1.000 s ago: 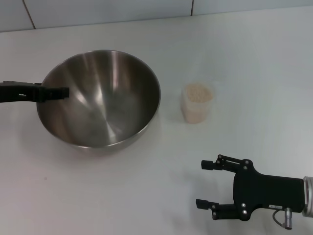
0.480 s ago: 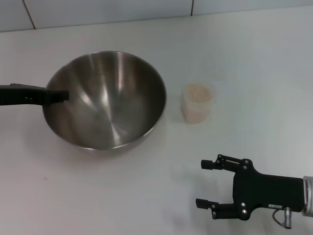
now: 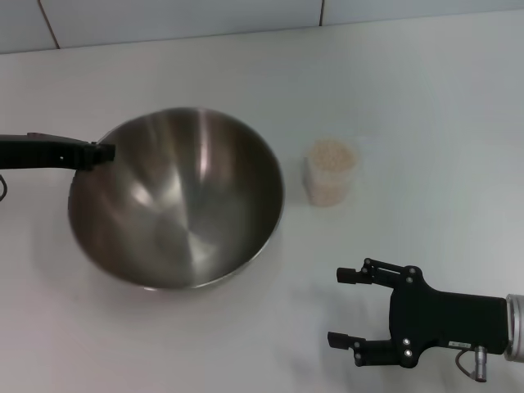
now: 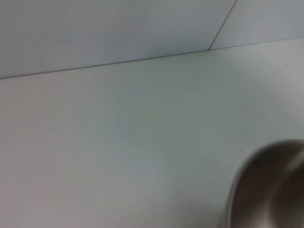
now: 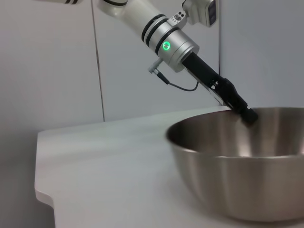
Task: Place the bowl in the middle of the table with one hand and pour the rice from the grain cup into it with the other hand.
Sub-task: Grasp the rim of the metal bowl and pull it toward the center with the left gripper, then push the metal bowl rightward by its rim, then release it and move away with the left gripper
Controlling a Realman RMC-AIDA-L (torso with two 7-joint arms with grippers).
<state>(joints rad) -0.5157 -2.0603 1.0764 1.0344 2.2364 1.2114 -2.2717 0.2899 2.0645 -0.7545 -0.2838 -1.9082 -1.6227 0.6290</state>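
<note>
The left tool (image 3: 105, 152) grips the bowl (image 3: 176, 201) by its rim, the bowl still resting on the worktop (image 3: 409, 98). The cup (image 3: 331, 172) stands just beside the bowl, full of rice (image 3: 332, 155). The right tool (image 3: 348, 315) waits open, nearer than the cup; pouring remains.

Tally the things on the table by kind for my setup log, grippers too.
Bowl: 1
Grain cup filled with rice: 1
Grippers: 2, left gripper on the bowl's rim, right gripper open
Total: 4
</note>
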